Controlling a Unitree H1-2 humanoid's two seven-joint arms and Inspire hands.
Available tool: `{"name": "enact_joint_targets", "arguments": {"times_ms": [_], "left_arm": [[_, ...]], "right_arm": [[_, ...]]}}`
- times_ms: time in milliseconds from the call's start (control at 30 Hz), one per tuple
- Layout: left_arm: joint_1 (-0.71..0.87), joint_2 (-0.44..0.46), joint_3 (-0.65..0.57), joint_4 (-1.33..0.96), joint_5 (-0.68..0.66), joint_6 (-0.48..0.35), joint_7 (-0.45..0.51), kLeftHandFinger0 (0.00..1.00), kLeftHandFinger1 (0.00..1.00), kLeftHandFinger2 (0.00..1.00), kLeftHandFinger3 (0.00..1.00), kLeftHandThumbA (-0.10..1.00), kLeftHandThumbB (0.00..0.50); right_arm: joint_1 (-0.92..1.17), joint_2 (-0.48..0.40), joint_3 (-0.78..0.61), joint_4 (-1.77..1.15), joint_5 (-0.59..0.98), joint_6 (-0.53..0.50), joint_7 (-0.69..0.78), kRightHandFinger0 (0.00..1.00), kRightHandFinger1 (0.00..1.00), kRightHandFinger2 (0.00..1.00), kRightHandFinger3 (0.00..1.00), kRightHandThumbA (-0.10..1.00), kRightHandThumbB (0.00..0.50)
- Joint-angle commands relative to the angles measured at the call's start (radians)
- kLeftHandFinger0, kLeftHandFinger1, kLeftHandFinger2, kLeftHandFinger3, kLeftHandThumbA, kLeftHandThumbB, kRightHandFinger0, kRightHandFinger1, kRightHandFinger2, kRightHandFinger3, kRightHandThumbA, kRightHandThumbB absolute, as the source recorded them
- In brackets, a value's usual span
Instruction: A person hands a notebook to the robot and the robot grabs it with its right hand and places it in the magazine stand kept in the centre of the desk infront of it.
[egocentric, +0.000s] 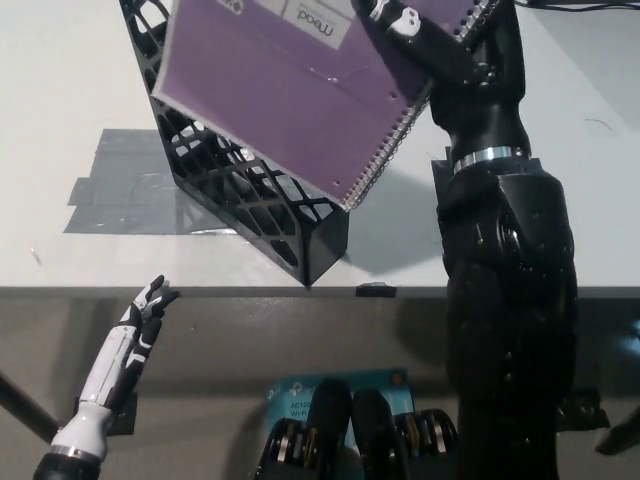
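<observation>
My black right hand (430, 45) is shut on a purple spiral notebook (280, 95), holding it by its upper right corner near the wire binding. The notebook hangs tilted directly above the black mesh magazine stand (265, 205) and hides most of the stand's top. Whether it touches the stand cannot be told. The stand sits at the middle of the white desk (60, 100), close to its front edge. My white left hand (145, 310) rests low at the lower left, below the desk edge, fingers apart and holding nothing.
Grey tape patches (120, 190) lie on the desk under and left of the stand. A dark patch (440, 170) shows just left of my right forearm. My right arm fills much of the right side of the view.
</observation>
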Motion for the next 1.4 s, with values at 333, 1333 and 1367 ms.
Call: {"name": "enact_joint_targets", "arguments": {"times_ms": [333, 1333, 1367], "left_arm": [[-0.029, 0.014, -0.005, -0.027, 0.001, -0.03, -0.004, 1.0, 1.0, 1.0, 1.0, 1.0, 0.5], [0.005, 0.002, -0.007, -0.041, -0.01, -0.033, -0.006, 0.96, 1.0, 1.0, 1.0, 1.0, 0.5], [0.006, 0.002, -0.007, -0.041, -0.009, -0.034, -0.005, 0.96, 1.0, 1.0, 1.0, 1.0, 0.5]], "right_arm": [[-0.138, 0.049, -0.039, -0.103, -0.003, -0.2, -0.081, 0.0, 0.0, 0.0, 0.0, 0.95, 0.0], [-0.094, 0.09, 0.008, -0.07, -0.118, -0.255, -0.131, 0.0, 0.0, 0.0, 0.0, 0.91, 0.0], [-0.092, 0.091, 0.012, -0.061, -0.125, -0.262, -0.133, 0.0, 0.0, 0.0, 0.0, 0.91, 0.0]]}}
